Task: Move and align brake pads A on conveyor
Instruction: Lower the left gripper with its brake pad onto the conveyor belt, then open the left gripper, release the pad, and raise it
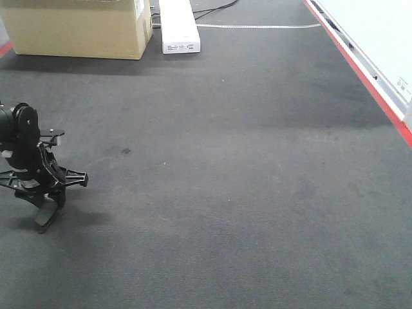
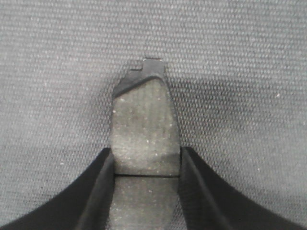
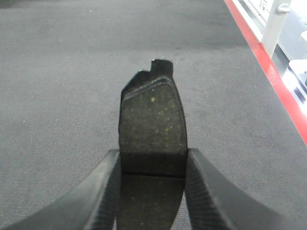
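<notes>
Currently, left claw (image 2: 146, 153) clamps a brake pad (image 2: 144, 120) low over the belt (image 1: 225, 167). Right claw (image 3: 152, 155) clamps a second pad (image 3: 152, 115) above the belt, near the red edge strip (image 3: 268, 72).

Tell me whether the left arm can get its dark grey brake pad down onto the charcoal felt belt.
Probably yes. The left gripper, fingers shut on the dark grey gritty brake pad, hangs low over the dark charcoal felt belt, and the belt around it shows bare.

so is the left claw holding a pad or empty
Holding: the left claw is shut on a dark grey gritty curved brake pad, its black fingers pressing both edges.
</notes>
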Available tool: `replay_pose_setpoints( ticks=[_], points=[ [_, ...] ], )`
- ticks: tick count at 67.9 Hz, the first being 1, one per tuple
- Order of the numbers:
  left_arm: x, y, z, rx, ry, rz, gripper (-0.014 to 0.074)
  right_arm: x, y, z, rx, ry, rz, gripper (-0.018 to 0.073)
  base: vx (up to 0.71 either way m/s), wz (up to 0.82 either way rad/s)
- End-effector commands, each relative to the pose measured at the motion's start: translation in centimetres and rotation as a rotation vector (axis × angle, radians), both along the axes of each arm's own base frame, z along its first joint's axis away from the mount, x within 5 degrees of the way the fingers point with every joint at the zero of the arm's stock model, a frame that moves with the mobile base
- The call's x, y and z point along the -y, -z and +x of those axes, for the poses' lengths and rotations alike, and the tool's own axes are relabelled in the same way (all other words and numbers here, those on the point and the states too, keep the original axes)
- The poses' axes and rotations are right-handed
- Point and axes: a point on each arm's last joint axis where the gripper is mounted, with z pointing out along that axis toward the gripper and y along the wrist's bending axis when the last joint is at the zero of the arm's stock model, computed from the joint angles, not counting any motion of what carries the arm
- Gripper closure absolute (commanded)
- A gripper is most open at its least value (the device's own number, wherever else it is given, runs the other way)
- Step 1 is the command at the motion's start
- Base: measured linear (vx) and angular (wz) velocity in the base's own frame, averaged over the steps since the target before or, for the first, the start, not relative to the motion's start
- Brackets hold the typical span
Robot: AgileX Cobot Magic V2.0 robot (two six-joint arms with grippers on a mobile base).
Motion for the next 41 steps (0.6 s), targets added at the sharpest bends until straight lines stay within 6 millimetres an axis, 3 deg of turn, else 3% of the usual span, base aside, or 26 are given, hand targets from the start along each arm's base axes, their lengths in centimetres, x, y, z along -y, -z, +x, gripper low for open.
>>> replay_pose_setpoints(
  ticks=[1,17,41],
  points=[
    [0.18,-2.58,0.35,0.095,-0.006,-0.009,0.0584,0.06,-1.85,0.37,0.12,0.002,-0.013,0.0564,0.0,0.0],
    [0.18,-2.56,0.27,0.087,-0.006,-0.008,0.0469,0.06,-1.85,0.37,0.12,0.002,-0.013,0.0564,0.0,0.0],
    [0.17,-2.94,0.08,0.076,0.022,-0.004,0.008,0.06,-1.85,0.37,0.12,0.002,-0.013,0.0564,0.0,0.0]
  ],
)
